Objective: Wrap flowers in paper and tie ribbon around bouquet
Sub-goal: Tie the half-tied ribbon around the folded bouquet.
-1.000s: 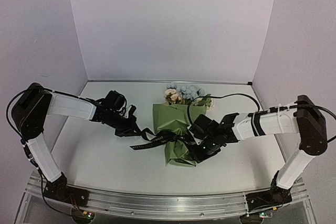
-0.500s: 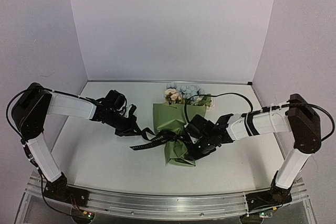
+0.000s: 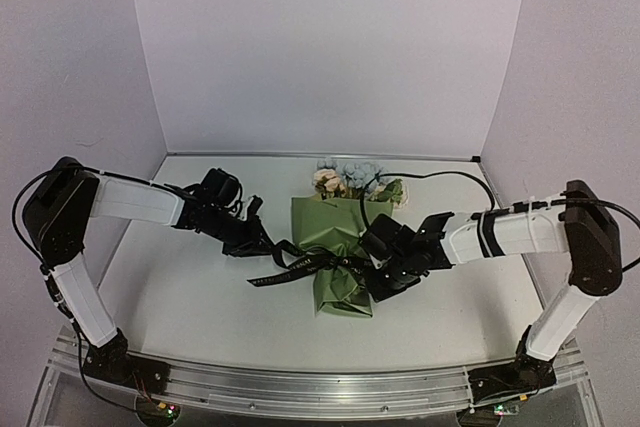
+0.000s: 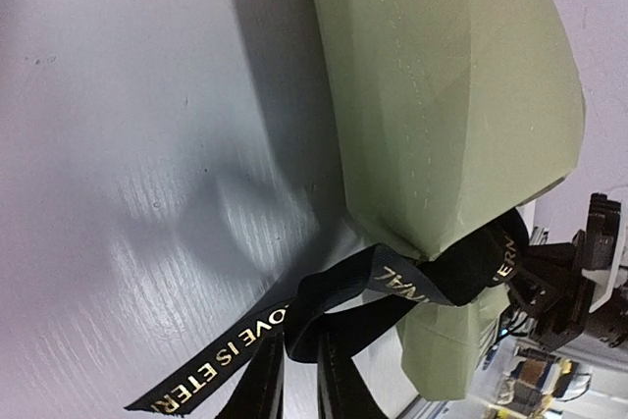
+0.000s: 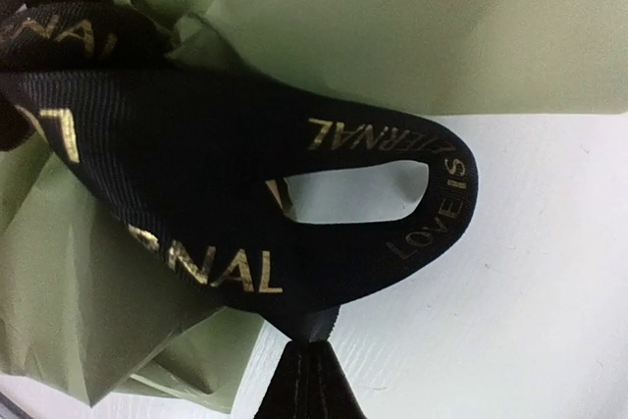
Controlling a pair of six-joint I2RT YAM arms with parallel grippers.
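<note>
The bouquet point(image 3: 335, 247) lies mid-table: olive-green paper point(image 4: 451, 95) in a cone, with the cream and pale blue flowers point(image 3: 348, 179) sticking out at its far end. The black ribbon point(image 3: 300, 265) with gold lettering crosses the cone's narrow waist. My left gripper point(image 3: 270, 247) sits just left of the cone. In the left wrist view, the left gripper point(image 4: 299, 355) has its jaws a narrow gap apart, with a fold of ribbon point(image 4: 235, 336) lying loosely at the tips. My right gripper point(image 3: 372, 277) is at the cone's right side. Seen from the right wrist, the right gripper point(image 5: 312, 345) is shut on a ribbon loop point(image 5: 196, 164) beside the paper point(image 5: 392, 26).
A black cable point(image 3: 430, 182) arcs from the right arm over the table's back right. White walls enclose the table on three sides. The aluminium rail point(image 3: 320, 387) with both arm bases runs along the near edge.
My right gripper has closed onto the ribbon loop at the cone's right side. My left gripper's jaws have parted slightly around the ribbon fold. The bouquet has stayed in place.
</note>
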